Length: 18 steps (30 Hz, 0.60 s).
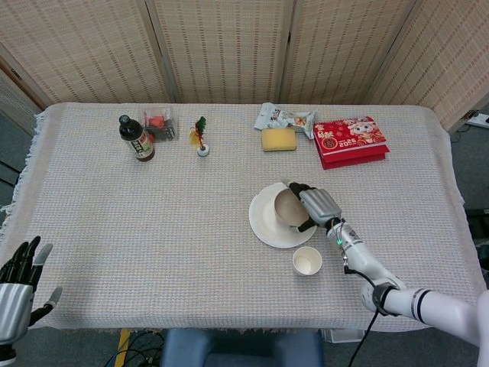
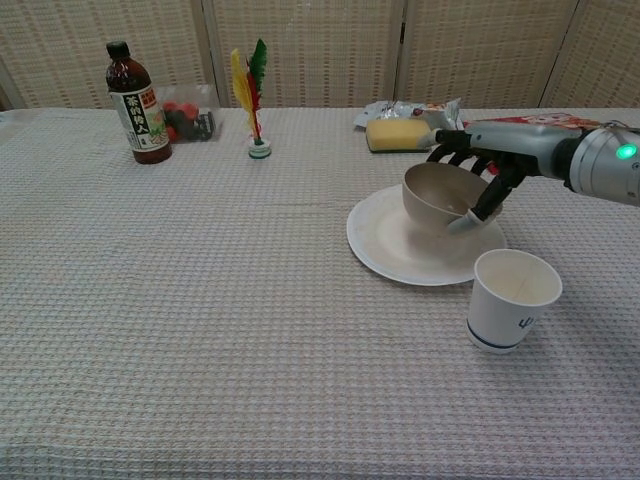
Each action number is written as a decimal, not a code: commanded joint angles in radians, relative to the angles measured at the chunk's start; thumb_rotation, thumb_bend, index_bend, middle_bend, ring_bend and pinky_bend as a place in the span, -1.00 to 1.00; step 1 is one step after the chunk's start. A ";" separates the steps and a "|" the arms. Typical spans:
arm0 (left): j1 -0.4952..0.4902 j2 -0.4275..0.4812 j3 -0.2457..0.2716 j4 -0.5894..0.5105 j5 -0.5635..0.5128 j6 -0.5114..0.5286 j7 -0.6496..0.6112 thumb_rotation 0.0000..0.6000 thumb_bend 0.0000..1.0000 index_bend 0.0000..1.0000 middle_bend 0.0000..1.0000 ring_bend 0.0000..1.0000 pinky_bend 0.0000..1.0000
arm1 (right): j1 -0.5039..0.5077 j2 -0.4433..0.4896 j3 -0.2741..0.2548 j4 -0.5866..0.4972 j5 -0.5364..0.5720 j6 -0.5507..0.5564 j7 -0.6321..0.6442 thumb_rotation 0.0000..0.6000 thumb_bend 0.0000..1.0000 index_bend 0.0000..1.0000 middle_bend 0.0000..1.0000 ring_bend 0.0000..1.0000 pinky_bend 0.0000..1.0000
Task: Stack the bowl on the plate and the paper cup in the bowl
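Midway through the first stacking step: right hand [image 2: 478, 178] grips the bowl [image 2: 437, 196] by its rim, tilted, over the plate [image 2: 400, 252], not yet set down flat. Paper cup [image 2: 511, 298] untouched on the surface [image 2: 200, 300] just beside the plate, waiting its turn. Left hand [image 1: 19, 287] spread and holding nothing, off at the near edge.

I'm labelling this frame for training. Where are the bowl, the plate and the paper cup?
bowl [image 2: 437, 192]: chest view, on its inner wall.
plate [image 2: 395, 250]: chest view, on its bare near rim.
paper cup [image 2: 505, 315]: chest view, on its outer side.
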 commanded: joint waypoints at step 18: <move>0.016 0.019 -0.001 0.002 0.007 0.031 -0.040 1.00 -0.37 -1.00 -1.00 -1.00 -0.48 | 0.060 -0.009 -0.005 -0.007 0.079 -0.055 -0.067 1.00 -0.94 -1.00 -1.00 -0.99 -0.81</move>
